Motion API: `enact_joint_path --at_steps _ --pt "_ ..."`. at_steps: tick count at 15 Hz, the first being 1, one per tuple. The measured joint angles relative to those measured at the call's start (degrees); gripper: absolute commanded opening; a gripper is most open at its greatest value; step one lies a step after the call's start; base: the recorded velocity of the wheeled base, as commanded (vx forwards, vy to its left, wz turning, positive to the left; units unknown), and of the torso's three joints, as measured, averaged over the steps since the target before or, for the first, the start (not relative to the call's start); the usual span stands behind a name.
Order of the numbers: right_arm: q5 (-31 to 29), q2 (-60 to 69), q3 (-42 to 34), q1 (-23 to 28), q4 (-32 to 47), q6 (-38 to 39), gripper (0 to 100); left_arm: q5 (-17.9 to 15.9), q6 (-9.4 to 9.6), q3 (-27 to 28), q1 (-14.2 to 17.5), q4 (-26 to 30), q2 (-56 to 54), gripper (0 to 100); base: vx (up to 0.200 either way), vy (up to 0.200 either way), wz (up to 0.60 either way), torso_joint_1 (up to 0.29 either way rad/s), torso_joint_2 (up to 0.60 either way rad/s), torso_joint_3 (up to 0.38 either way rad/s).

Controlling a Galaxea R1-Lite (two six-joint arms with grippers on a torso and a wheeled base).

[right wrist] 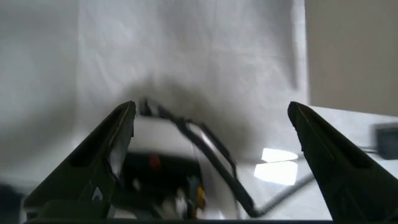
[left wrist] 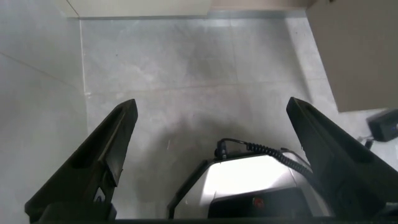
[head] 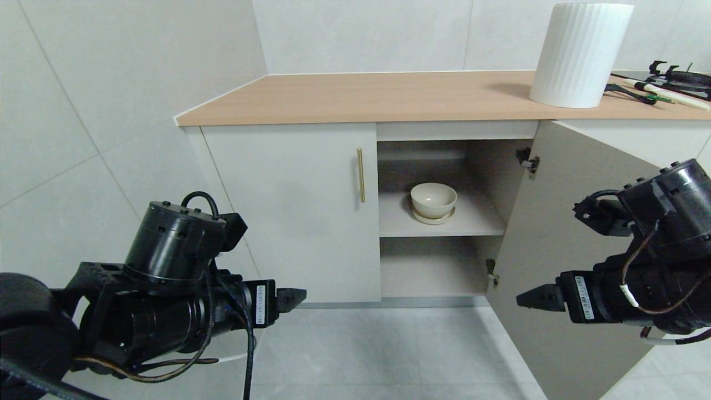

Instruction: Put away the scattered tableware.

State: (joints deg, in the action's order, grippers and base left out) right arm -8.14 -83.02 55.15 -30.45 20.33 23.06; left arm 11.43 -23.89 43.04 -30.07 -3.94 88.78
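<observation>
The bowl (head: 434,200) sits upright on a small plate (head: 434,219) on the middle shelf (head: 477,225) of the cabinet (head: 289,211), inside the open right-hand compartment, so it looks to be already put away. Both arms hang low in front of the cabinet, below that shelf. The bowl lies up and ahead of them, well apart from both and roughly midway between the two. The left gripper (head: 291,297) points inward in front of the closed left door (head: 311,250), its fingers spread wide with nothing between them. The right gripper (head: 533,299) points inward from the other side, likewise spread wide and empty. The coming move probably turns on the open door (head: 555,233). It is hinged at the compartment's right edge and swings out towards the robot, its inner face showing. The right gripper is seen against that face, but whether it touches cannot be told. The right arm is clearly the nearer one. To shut the door, it would likely have to get round to the outer side. On the counter (head: 361,97), beside a tall white ribbed container (head: 580,53), lie a few long-handled things (head: 661,91), too small to identify.
</observation>
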Motion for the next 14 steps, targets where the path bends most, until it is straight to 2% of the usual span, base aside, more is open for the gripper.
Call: enact_joint_path --at_steps 5,8,11,14 --pt "-0.04 3.63 0.24 -3.58 11.39 -4.62 100 -0.06 0.0 0.0 -0.05 0.06 0.11 100 0.0 -0.2 0.0 0.0 0.0 0.002" --pt "-0.15 5.46 0.22 -4.16 15.35 -6.67 100 -0.05 0.02 0.01 -0.07 -0.02 0.11 100 0.0 -0.2 0.0 -0.001 0.0 0.004" --pt "-3.23 6.62 0.13 -4.11 17.05 -7.22 100 -0.09 0.02 0.04 -0.16 -0.02 0.11 100 0.0 0.0 0.0 0.0 0.0 0.0" --pt "-3.49 7.85 0.59 -4.22 21.83 -8.34 100 -0.05 0.0 0.0 0.01 0.06 0.09 100 0.0 0.0 0.0 0.0 0.0 0.0"
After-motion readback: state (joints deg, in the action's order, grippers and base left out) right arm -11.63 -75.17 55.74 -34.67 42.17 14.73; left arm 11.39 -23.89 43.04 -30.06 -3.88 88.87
